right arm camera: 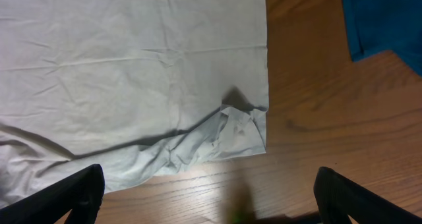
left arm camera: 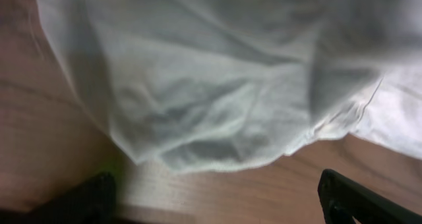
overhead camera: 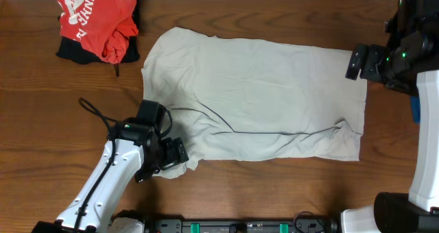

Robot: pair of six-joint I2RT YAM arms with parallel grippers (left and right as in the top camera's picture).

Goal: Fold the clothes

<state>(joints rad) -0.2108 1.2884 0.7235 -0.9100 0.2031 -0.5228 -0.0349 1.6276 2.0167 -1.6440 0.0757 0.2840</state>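
Lying mostly flat on the tabletop point(overhead camera: 62, 116), the shirt point(overhead camera: 254, 99) is bunched at its near-right corner. Left gripper point(overhead camera: 175, 156) is spread wide at the near-left corner, possibly touching fabric; the view is blurry. Right gripper point(overhead camera: 355, 62) hangs spread and empty by the far-right corner.

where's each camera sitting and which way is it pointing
Overhead: above the table, looking straight down on beige shirt and red garment; both arms, left gripper, right gripper show.
Left wrist: on left arm, close over the shirt's rumpled edge; own fingers at bottom.
Right wrist: on right arm, above a shirt corner and blue cloth; own fingers at bottom.
Shared: every view shows the shirt.
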